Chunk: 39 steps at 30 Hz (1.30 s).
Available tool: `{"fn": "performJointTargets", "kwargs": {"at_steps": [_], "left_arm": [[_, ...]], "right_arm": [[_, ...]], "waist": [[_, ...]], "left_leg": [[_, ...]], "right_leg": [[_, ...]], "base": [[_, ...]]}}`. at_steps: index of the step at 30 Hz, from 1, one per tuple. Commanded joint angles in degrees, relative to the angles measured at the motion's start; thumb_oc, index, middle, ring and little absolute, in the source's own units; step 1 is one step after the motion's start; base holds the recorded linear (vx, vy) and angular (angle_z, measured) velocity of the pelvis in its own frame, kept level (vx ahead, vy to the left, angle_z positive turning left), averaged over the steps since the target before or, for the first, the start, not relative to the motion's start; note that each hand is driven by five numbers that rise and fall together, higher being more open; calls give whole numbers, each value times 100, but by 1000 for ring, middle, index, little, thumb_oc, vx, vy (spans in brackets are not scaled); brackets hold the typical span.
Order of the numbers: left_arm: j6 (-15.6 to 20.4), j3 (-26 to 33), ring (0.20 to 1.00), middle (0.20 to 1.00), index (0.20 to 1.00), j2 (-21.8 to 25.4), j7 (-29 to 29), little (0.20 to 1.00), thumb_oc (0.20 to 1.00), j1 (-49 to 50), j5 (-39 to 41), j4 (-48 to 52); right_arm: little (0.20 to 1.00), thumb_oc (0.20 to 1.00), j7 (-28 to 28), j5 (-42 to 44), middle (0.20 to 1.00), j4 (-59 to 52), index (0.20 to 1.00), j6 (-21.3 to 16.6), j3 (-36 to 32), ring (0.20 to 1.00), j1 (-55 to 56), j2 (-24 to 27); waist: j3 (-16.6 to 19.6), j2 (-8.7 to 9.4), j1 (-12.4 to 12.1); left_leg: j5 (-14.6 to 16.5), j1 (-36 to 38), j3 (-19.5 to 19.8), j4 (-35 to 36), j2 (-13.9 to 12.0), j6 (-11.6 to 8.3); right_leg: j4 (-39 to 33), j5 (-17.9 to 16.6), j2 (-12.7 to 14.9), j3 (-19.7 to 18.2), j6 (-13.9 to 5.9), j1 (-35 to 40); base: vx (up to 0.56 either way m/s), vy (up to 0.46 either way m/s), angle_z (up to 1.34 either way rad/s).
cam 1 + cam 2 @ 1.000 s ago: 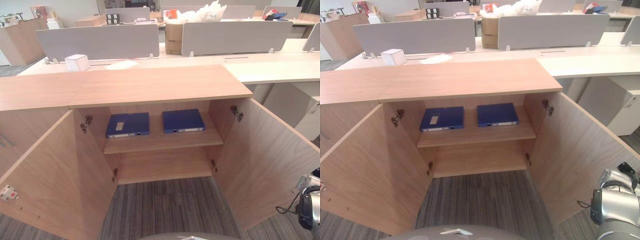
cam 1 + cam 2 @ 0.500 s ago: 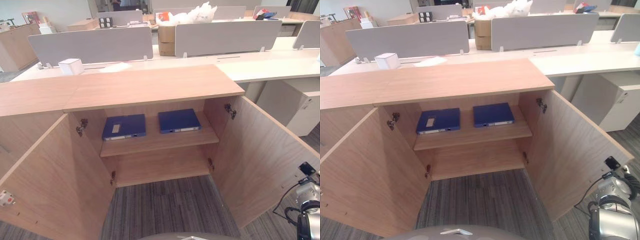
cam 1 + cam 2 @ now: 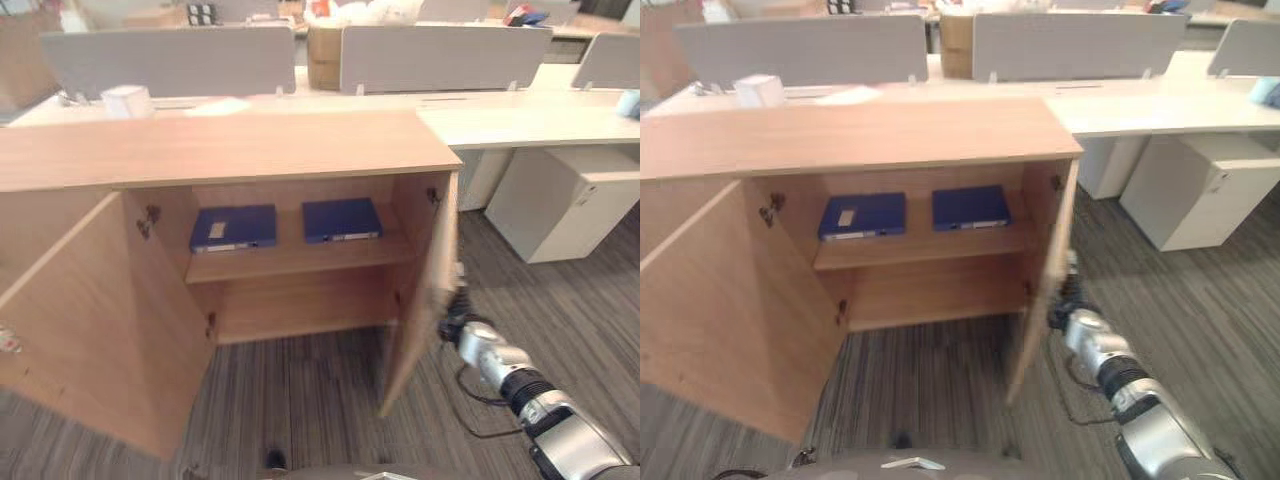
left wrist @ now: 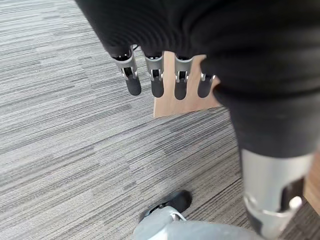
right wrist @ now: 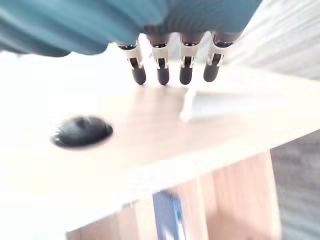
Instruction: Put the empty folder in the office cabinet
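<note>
Two blue folders lie flat side by side on the upper shelf of the open wooden cabinet (image 3: 230,150): one on the left (image 3: 233,228), one on the right (image 3: 341,219). The cabinet's right door (image 3: 425,280) stands half swung in. My right hand (image 3: 1068,300) is against that door's outer face, and its fingers (image 5: 160,70) are straight on the wood. The left door (image 3: 90,320) is wide open. My left hand (image 4: 156,82) hangs over the carpet with straight fingers, holding nothing.
Behind the cabinet run white desks with grey dividers (image 3: 170,60); a white box (image 3: 125,100) and a cardboard box (image 3: 322,55) stand on them. A white drawer unit (image 3: 545,200) stands at the right. Grey striped carpet (image 3: 300,390) lies in front.
The right door has swung from wide open to about half shut, with my right hand now up against it. The camera has shifted, so the whole cabinet sits further left and smaller.
</note>
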State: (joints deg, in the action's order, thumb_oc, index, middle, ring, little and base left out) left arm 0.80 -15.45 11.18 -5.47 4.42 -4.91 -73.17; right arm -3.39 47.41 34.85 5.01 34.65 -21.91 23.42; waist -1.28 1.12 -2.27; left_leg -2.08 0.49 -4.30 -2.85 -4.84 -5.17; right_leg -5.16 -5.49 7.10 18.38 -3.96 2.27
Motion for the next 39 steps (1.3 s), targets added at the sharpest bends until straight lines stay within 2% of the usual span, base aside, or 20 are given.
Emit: {"fn": "performJointTargets", "kwargs": {"at_steps": [1, 7, 13, 16, 18, 19, 22, 23, 25, 26, 27, 28, 29, 30, 31, 32, 34, 37, 38, 39], "left_arm": [[107, -215, 1000, 1000, 1000, 266, 31, 1000, 1000, -102, -266, 35], [152, -135, 1000, 1000, 1000, 291, -24, 1000, 1000, -78, -438, 121], [190, -15, 1000, 1000, 1000, 291, -20, 1000, 1000, -49, -437, 47], [224, 130, 1000, 1000, 1000, 332, 0, 1000, 1000, -69, -247, 91], [280, 463, 1000, 1000, 1000, 434, -116, 1000, 1000, -78, 235, 291], [338, 871, 1000, 1000, 1000, 618, -319, 1000, 1000, -77, 669, 522], [360, 1053, 1000, 1000, 1000, 729, -440, 1000, 1000, -67, 822, 577], [358, 1304, 1000, 1000, 1000, 869, -554, 1000, 1000, -85, 974, 568], [358, 1304, 1000, 1000, 1000, 869, -554, 1000, 1000, -85, 974, 568], [350, 1934, 1000, 1000, 1000, 1235, -751, 1000, 1000, -88, 1398, 618], [283, 2695, 1000, 1000, 1000, 2009, -964, 1000, 1000, -27, 1547, 641], [283, 2695, 1000, 1000, 1000, 2009, -964, 1000, 1000, -27, 1547, 641], [170, 3246, 1000, 1000, 1000, 2817, -1029, 1000, 1000, 103, 1458, 709], [167, 3242, 1000, 1000, 1000, 2822, -1028, 1000, 1000, 92, 1457, 710], [105, 3494, 1000, 1000, 1000, 3154, -1021, 1000, 1000, 161, 1358, 846], [102, 3497, 1000, 1000, 1000, 3155, -1020, 1000, 1000, 166, 1356, 852], [42, 3863, 1000, 1000, 1000, 3406, -997, 1000, 1000, 414, 1241, 791], [13, 4383, 1000, 1000, 1000, 3817, -1047, 1000, 1000, 535, 1231, 626], [13, 4383, 1000, 1000, 1000, 3817, -1047, 1000, 1000, 535, 1231, 626], [45, 4344, 1000, 1000, 1000, 3843, -1073, 1000, 1000, 414, 1250, 691]], "right_arm": [[1000, 1000, -1884, -37, 1000, -1563, 1000, 12, 1103, 1000, -1011, -567], [1000, 1000, -2003, -50, 1000, -2192, 1000, -130, 1384, 1000, -830, -424], [1000, 1000, -1869, -185, 1000, -1494, 1000, -220, 986, 1000, -262, -338], [1000, 1000, -1754, -408, 1000, -829, 1000, -148, 686, 1000, 54, -314], [1000, 1000, -1528, -770, 1000, 140, 1000, -162, 280, 1000, 350, -388], [1000, 1000, -1167, -1233, 1000, 1169, 1000, -195, -239, 1000, 588, -484], [1000, 1000, -1012, -1543, 1000, 1631, 1000, -244, -479, 1000, 621, -534], [1000, 1000, -708, -1839, 1000, 2322, 1000, -255, -869, 1000, 684, -646], [1000, 1000, -708, -1839, 1000, 2322, 1000, -255, -869, 1000, 684, -646], [1000, 1000, -309, -2458, 1000, 3508, 1000, -212, -1659, 1000, 682, -850], [1000, 1000, 396, -3068, 1000, 4857, 1000, 22, -2880, 1000, 712, -698], [1000, 1000, 396, -3068, 1000, 4857, 1000, 22, -2880, 1000, 712, -698], [1000, 1000, 855, -3101, 1000, 5366, 1000, 178, -3879, 1000, 984, -131], [1000, 1000, 856, -3103, 1000, 5365, 1000, 178, -3888, 1000, 979, -134], [1000, 1000, 1029, -3197, 1000, 5532, 1000, 308, -4249, 1000, 1163, 172], [1000, 1000, 1028, -3200, 1000, 5532, 1000, 309, -4250, 1000, 1164, 171], [1000, 1000, 1059, -3324, 1000, 5633, 1000, 402, -4531, 1000, 1418, 339], [1000, 1000, 857, -3433, 1000, 5707, 1000, 498, -4622, 1000, 1748, 289], [1000, 1000, 857, -3433, 1000, 5707, 1000, 498, -4622, 1000, 1748, 289], [1000, 1000, 796, -3359, 1000, 5769, 1000, 515, -4655, 1000, 1856, 271]], "waist": [[-31, -23, -538], [16, -5, -629], [49, -3, -619], [52, 5, -592], [45, 11, -605], [25, 22, -658], [38, 38, -683], [45, 45, -726], [45, 45, -726], [58, 47, -839], [62, 14, -960], [62, 14, -960], [-212, 10, -980], [-185, 26, -964], [-367, 37, -958], [-354, 38, -953], [-343, 46, -890], [-342, 110, -625], [-342, 110, -625], [-326, 54, -466]], "left_leg": [[246, 582, 37, 785, 49, 70], [235, 515, 124, 785, 59, 71], [256, 517, 134, 785, 69, 76], [266, 509, 159, 785, 82, 80], [257, 495, 193, 785, 93, 75], [256, 494, 267, 785, 103, 66], [235, 457, 316, 785, 118, 66], [226, 437, 383, 785, 131, 64], [226, 437, 383, 785, 131, 64], [223, 422, 509, 785, 146, 51], [278, 465, 658, 785, 135, 46], [278, 465, 658, 785, 135, 46], [417, -41, 635, 46, 205, 5], [412, -116, 654, 2, 225, 16], [422, -499, 499, -361, 105, -123], [430, -522, 505, -379, 103, -124], [411, -456, 401, -299, -163, -188], [144, -241, 285, -6, -774, -334], [144, -241, 285, -6, -774, -334], [-149, -173, 147, 339, -1149, -473]], "right_leg": [[333, 695, 109, -4, -241, 330], [317, 695, 149, 98, -253, 342], [304, 697, 165, 129, -268, 365], [305, 691, 182, 145, -281, 367], [303, 689, 198, 204, -286, 390], [292, 698, 204, 273, -289, 434], [279, 691, 216, 335, -292, 436], [275, 702, 220, 392, -293, 457], [275, 702, 220, 392, -293, 457], [259, 734, 220, 506, -293, 521], [295, 821, 211, 630, -297, 627], [295, 821, 211, 630, -297, 627], [403, 889, 292, 699, -282, 575], [403, 871, 307, 719, -287, 533], [411, 856, 354, 864, -271, 458], [410, 855, 351, 868, -270, 446], [331, 780, 353, 926, -330, 480], [299, 670, 571, 871, -503, 452], [299, 670, 571, 871, -503, 452], [321, 622, 728, 864, -627, 376]], "base": [[13, -12, 10], [22, -4, 99], [16, 3, 20], [5, 7, -9], [22, 0, 13], [0, 0, 0], [13, -11, 22], [11, -11, 11], [26, -21, 6], [139, -79, 9], [139, -79, 9], [3, -63, 47], [-105, -7, 55], [-219, 25, 62], [-123, 40, 31], [-102, 68, 20], [74, 150, 46], [60, 270, 35], [9, 389, 18], [11, 428, 3]]}}
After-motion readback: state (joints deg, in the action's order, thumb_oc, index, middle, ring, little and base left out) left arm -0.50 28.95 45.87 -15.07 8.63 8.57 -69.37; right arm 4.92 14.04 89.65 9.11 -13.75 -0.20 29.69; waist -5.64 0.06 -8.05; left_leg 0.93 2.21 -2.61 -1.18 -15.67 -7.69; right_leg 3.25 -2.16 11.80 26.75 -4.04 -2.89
